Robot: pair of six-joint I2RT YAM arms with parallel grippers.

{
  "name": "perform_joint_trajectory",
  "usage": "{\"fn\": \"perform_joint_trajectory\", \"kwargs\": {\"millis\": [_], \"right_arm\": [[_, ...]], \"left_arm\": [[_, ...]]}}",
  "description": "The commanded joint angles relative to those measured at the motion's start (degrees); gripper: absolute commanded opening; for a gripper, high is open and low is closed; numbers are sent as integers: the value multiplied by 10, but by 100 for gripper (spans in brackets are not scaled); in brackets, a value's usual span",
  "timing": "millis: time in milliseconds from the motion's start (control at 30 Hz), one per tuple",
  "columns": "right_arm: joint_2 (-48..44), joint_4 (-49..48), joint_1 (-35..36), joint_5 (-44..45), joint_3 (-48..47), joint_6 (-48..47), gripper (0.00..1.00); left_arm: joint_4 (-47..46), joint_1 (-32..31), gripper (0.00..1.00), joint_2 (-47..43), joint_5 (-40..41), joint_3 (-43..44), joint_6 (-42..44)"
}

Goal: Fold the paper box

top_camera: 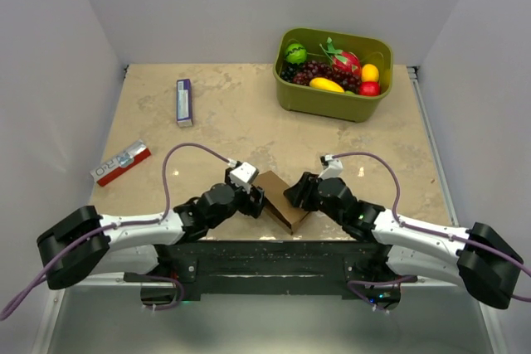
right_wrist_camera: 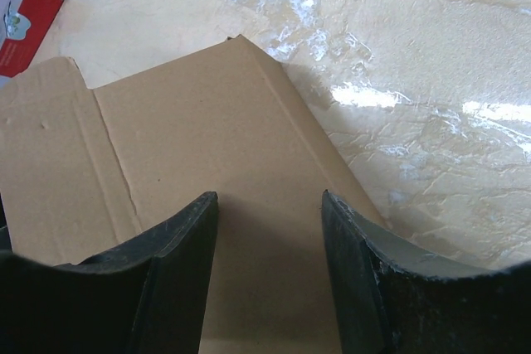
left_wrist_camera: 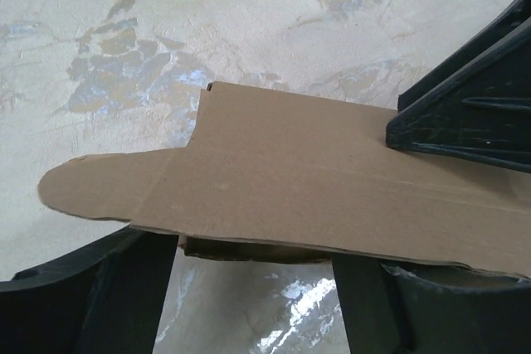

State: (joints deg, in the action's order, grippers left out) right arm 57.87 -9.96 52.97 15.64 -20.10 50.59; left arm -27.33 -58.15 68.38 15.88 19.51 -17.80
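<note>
Paper box (top_camera: 282, 201) sits half-flat at the near edge of the table (top_camera: 232, 113), between both arms. Left gripper (top_camera: 255, 196) is at its left side, fingers (left_wrist_camera: 91, 296) spread, rounded flap (left_wrist_camera: 83, 188) lying across them unpinched. Right gripper (top_camera: 295, 192) has its fingers (right_wrist_camera: 178, 263) spread too, tips on the panel and likely pinning it. Looks mid-fold, between grasps. Next the left needs a fresh pinch on the flap, then a bend along the crease.

The plain brown, unprinted cardboard paper box (top_camera: 282, 205) is a partly folded die-cut sheet, propped at a tilt directly between the left gripper (top_camera: 254, 198) and the right gripper (top_camera: 295, 191). One creased panel, ending in a rounded tab, spans the left gripper's tips. Another broad panel lies beneath the right's.
</note>
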Motion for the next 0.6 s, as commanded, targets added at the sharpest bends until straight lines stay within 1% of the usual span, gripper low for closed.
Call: {"fn": "perform_joint_trajectory", "kwargs": {"millis": [0, 100, 233, 367, 500, 567], "right_arm": [[6, 3, 4, 21, 2, 3, 56], [9, 7, 4, 26, 2, -3, 56], [20, 7, 4, 33, 2, -9, 56], [33, 16, 5, 39, -4, -20, 56], [31, 20, 5, 45, -2, -23, 57], [30, 20, 5, 48, 1, -24, 57]], "left_arm": [[38, -1, 79, -47, 1, -17, 0], [78, -1, 79, -89, 20, -43, -21], [119, 0, 80, -172, 28, -68, -39], [170, -1, 80, -246, 5, -72, -43], [212, 0, 81, -325, -25, -56, -41], [224, 0, 81, -341, -29, -44, -39]]}}
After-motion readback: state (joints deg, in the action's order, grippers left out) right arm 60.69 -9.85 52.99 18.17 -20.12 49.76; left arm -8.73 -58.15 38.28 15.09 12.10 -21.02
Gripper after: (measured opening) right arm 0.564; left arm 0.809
